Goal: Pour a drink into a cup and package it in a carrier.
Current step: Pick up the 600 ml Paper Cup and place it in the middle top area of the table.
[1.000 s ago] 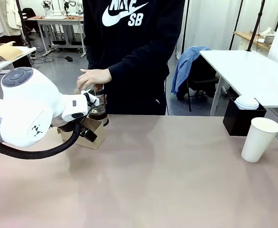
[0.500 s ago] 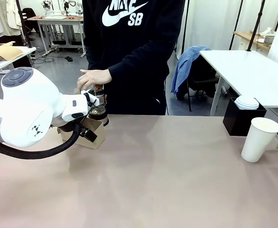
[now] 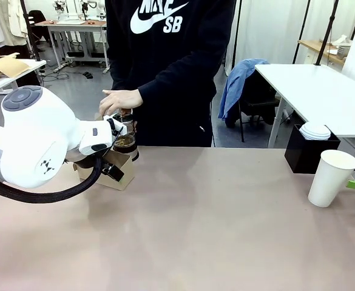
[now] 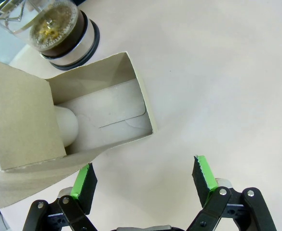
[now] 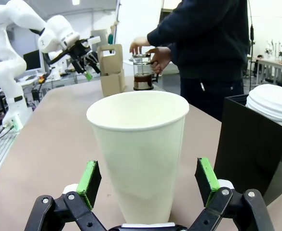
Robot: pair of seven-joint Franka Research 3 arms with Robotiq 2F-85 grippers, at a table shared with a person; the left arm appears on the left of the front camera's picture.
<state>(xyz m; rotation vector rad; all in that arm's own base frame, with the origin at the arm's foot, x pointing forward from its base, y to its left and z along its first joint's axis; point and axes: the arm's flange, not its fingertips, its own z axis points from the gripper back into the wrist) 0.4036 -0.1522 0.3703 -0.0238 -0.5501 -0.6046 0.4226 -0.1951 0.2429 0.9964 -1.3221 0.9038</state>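
in the front view your cup [image 3: 332,177] stands upright on the surface [image 3: 213,224] at the right edge of the frame, just in front of a black box [image 3: 304,154] that holds a stack of white lids [image 3: 315,130]. the right jaws come in from the frame's right edge, level with the cup's lower half, with a green pad [image 3: 354,183] showing beside it. in the right wrist view the cup [image 5: 140,154] fills the middle of the frame between the two pads [image 5: 89,182]. those jaws are spread wide, and a gap shows on each side of the cup.

the carrier [image 3: 113,170] sits at the left of the front view, partly behind the left arm [image 3: 31,142]. the glass jug [image 3: 125,142] stands just behind it, touching or nearly so, with the dark drink [image 3: 126,148] in its lower part. the person's hand [image 3: 121,100] hovers over the jug's top.

in the left wrist view you look down into the carrier [image 4: 102,115] at the left of the frame. a white rounded shape [image 4: 66,126] lies inside, half hidden by the cardboard tab. the jug [image 4: 59,29] is in the upper left corner. the left jaws are spread and grip nothing. one pad [image 4: 84,182] is by the carrier's lower edge, the other over bare surface.
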